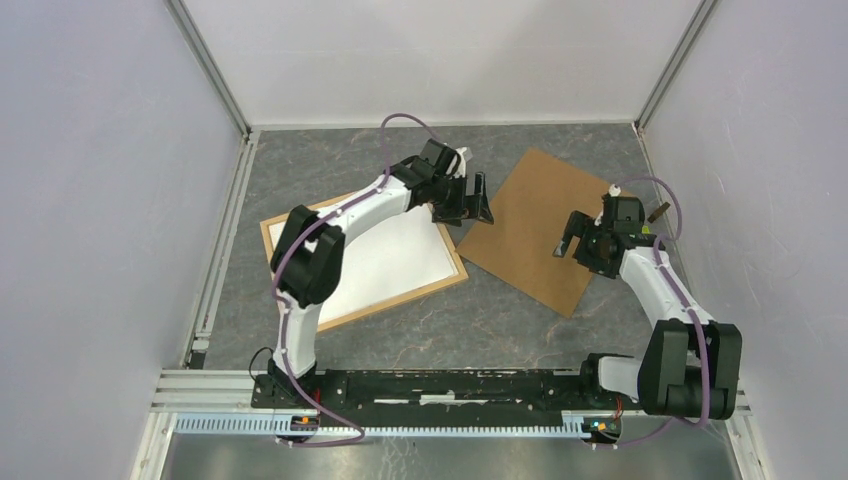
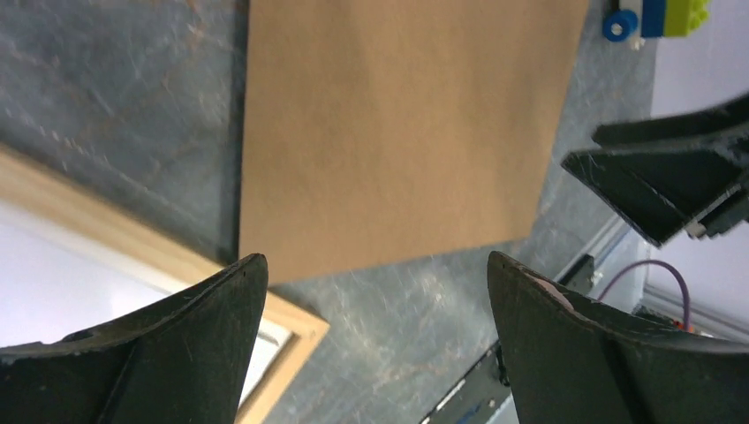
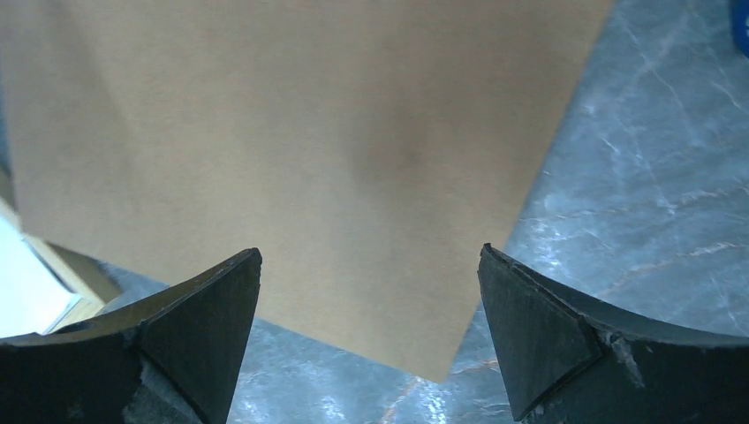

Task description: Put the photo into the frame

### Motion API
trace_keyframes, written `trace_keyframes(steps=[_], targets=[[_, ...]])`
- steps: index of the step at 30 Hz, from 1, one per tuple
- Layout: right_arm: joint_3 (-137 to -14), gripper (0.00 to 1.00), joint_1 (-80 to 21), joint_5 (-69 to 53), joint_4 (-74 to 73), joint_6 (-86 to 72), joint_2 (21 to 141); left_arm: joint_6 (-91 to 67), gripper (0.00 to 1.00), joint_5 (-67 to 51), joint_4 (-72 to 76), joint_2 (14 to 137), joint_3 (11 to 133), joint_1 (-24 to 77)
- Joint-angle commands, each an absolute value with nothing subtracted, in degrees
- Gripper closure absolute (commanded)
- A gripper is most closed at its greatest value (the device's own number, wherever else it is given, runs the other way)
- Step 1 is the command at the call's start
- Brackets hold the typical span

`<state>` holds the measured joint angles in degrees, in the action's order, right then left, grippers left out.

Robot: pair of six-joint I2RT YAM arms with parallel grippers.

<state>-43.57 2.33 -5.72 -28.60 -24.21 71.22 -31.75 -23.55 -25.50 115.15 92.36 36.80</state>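
Photo: no sunflower print shows in any view. Frame (image 1: 400, 298) lies flat on the left half of the table (image 1: 480, 325) with a white sheet (image 1: 400, 255) filling it. I can't tell whether that is the photo face down or the mat.

Frame's long axis runs roughly left to right, with the right end swung away from my bases. It sits under my left arm, so that arm is clearly the nearer one. Left gripper (image 1: 465, 205) hangs over the frame's far right corner, jaws spread wide and empty. Its wrist view looks past the near right corner onto the board (image 1: 535, 230).

The board lies to the right, turned diamond-wise, one corner right at the frame's right corner. Touching or overlapping, I can't tell. Right gripper (image 1: 572, 242) hovers over the board's right part, also spread wide with nothing in it.

My read: if the white sheet is the photo's back, the board is what's left to go on, and it would travel left toward the frame. The right arm is better placed to take it.

The surface is grey marbled, flat and low-texture, so a flat board will be awkward to pinch. Small blocks (image 2: 658, 16) sit past the board's right edge. Plain white walls close three sides, with metal rails along the edges.
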Motion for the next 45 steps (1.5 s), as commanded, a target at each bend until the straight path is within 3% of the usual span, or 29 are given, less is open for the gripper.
trace_keyframes(steps=[1,11,19,22,30,38,45], targets=[[-41.3,0.02,5.3,-5.5,-28.8,-20.8,72.0,-27.4,0.02,-19.9,-29.6,121.7,102.4,37.7],[-36.6,0.02,7.9,-6.8,-23.3,-21.0,74.9,-27.0,0.03,-12.2,-36.6,131.6,111.3,38.8],[-34.6,0.02,8.0,-9.0,-20.8,-21.2,76.4,-30.0,0.05,-23.7,-38.9,136.1,113.6,38.7],[-34.1,0.02,8.0,-9.8,-20.3,-21.2,76.4,-31.2,0.11,-29.2,-37.2,135.4,112.1,38.6],[-32.3,0.02,8.0,-11.7,-19.0,-21.4,75.0,-39.4,0.39,-43.2,-24.7,129.2,103.8,36.8],[-30.9,0.02,7.9,-14.0,-18.2,-21.3,73.1,-57.7,0.59,-54.3,2.9,123.7,90.1,36.1],[-30.8,0.02,7.9,-15.2,-18.2,-20.6,71.1,-73.9,0.69,-57.1,29.1,121.4,79.4,35.8]])
